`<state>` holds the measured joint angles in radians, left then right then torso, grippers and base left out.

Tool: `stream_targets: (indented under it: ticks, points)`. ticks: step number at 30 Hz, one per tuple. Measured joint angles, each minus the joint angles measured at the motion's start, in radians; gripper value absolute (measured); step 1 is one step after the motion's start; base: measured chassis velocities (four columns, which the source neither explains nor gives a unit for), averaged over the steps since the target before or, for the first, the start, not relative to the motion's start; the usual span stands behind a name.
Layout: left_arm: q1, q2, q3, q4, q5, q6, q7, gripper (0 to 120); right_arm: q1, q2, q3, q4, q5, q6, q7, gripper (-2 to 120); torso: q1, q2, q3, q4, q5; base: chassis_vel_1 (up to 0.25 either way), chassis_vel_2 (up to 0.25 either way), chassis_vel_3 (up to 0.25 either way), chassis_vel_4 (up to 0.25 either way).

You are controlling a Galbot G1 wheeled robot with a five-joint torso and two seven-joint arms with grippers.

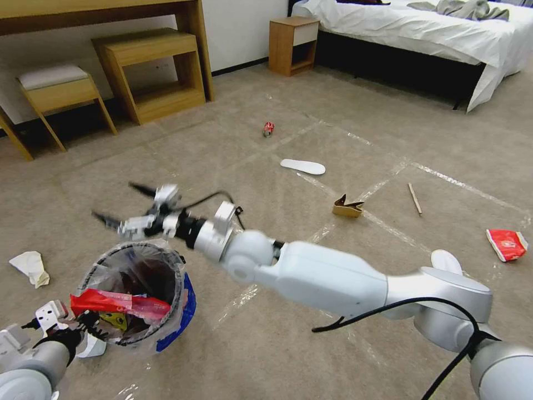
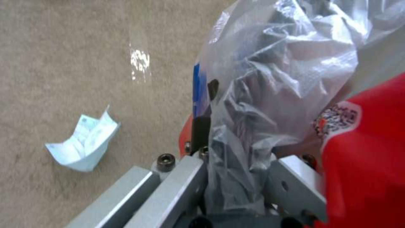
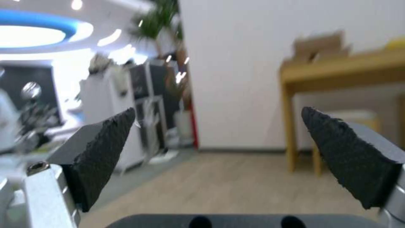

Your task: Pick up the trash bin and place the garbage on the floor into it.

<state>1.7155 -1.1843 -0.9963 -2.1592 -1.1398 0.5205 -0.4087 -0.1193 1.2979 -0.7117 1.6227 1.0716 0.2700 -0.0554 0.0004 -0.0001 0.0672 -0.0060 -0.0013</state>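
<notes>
Right gripper (image 1: 119, 206) hangs spread wide and empty at the left centre of the head view, just above the far rim of the trash bin (image 1: 133, 294), while the left gripper (image 1: 91, 328) at the lower left is clamped on the bin's near rim and its crinkly plastic bag (image 2: 270, 95). Inside the bin lies a red wrapper (image 1: 119, 303), and on the floor (image 1: 311, 144) lie crumpled white paper (image 1: 30, 266) at far left, a crushed red can (image 1: 268, 129) and a white insole (image 1: 302, 166) at upper centre, a cardboard piece (image 1: 348, 208) and a wooden stick (image 1: 415, 198) at centre right, and another red wrapper (image 1: 506, 244) at far right.
</notes>
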Motion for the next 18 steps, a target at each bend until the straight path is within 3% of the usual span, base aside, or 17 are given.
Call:
stream_targets:
  ticks: [4,7,8,10,12,14,16,18]
  points:
    - [0.0,0.003,-0.007,0.001,0.011,-0.005,0.017,0,-0.012,-0.053,0.141,0.024,-0.012,0.003,0.0,100,0.0,0.0,0.0,0.0,0.0001,0.0,0.0,0.0,0.0]
    - [0.001,0.004,-0.015,-0.001,0.027,-0.019,0.037,0,-0.06,-0.16,0.295,0.075,-0.038,-0.001,0.004,100,0.0,0.0,0.0,0.0002,0.0003,0.0,0.0,0.0,0.0]
    - [0.001,0.004,-0.015,-0.001,0.027,-0.019,0.037,0,-0.06,-0.16,0.295,0.075,-0.038,-0.001,0.004,100,0.0,0.0,0.0,0.0002,0.0003,0.0,0.0,0.0,0.0]
    - [0.001,0.004,-0.018,-0.012,0.035,-0.028,0.045,0,-0.149,-0.27,0.447,0.137,-0.072,-0.016,0.043,100,0.0,0.0,0.0,-0.0007,0.0006,0.0,0.0,0.0,0.0]
    - [0.001,0.004,-0.019,-0.016,0.036,-0.03,0.047,0,-0.178,-0.292,0.484,0.154,-0.079,-0.018,0.051,100,0.0,0.0,0.0,-0.0005,0.0004,0.0,0.0,0.0,0.0]
    - [0.002,0.004,-0.026,-0.024,0.04,-0.034,0.055,0,-0.318,-0.374,0.648,0.217,-0.121,-0.02,0.091,100,0.0,0.0,0.0,-0.0007,0.001,0.0,0.0,0.0,0.0]
    - [0.004,0.003,-0.028,-0.026,0.041,-0.035,0.056,0,-0.345,-0.389,0.684,0.229,-0.13,-0.019,0.099,100,0.0,0.0,0.0,-0.0008,0.0008,0.0,0.0,0.0,0.0]
    - [0.025,-0.012,-0.05,-0.035,0.053,-0.046,0.068,0,-0.448,-0.423,0.825,0.261,-0.17,0.0,0.119,100,0.0,0.0,0.0,-0.0011,0.0002,0.0,0.0,0.0,0.0]
